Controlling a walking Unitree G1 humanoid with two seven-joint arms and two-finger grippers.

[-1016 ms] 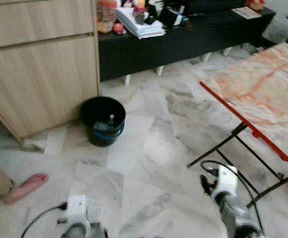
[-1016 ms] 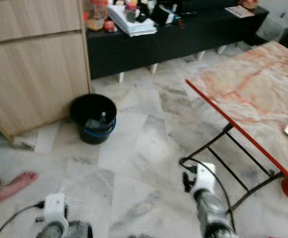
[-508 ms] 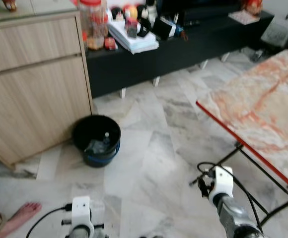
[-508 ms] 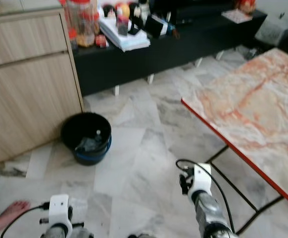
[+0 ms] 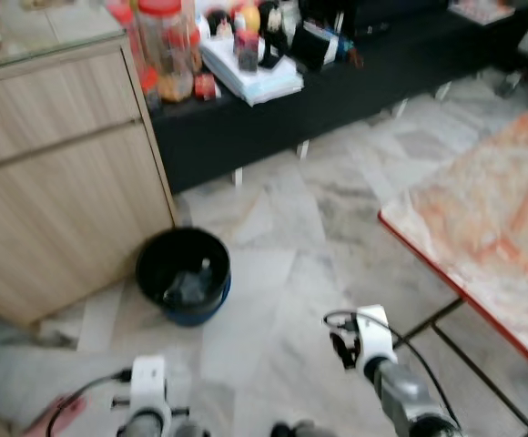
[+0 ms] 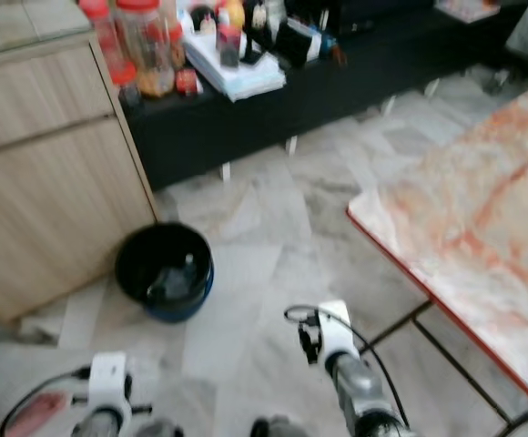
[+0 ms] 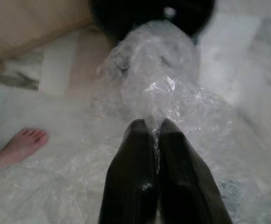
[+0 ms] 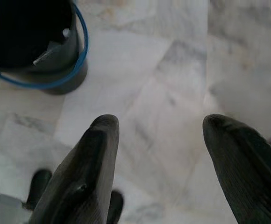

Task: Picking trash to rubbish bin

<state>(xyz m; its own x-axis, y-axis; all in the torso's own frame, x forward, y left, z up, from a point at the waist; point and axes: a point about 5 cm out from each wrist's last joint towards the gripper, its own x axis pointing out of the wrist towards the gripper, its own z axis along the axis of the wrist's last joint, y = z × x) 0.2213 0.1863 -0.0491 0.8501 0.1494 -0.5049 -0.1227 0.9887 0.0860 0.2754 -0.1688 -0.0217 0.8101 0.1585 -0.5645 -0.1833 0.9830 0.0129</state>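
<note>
Now: clear plastic wrap pinched in the left gripper, short of the bin.

Left jaws are closed on the crumpled wrap, which bulges ahead of them toward the bin's rim. The black bin, blue-handled, stands on the marble floor just beside a wooden cabinet, scraps inside it. Right gripper hangs over bare floor with jaws wide apart, holding nothing. A bare foot rests on the floor nearby. The marbled bench is to the right.
</note>
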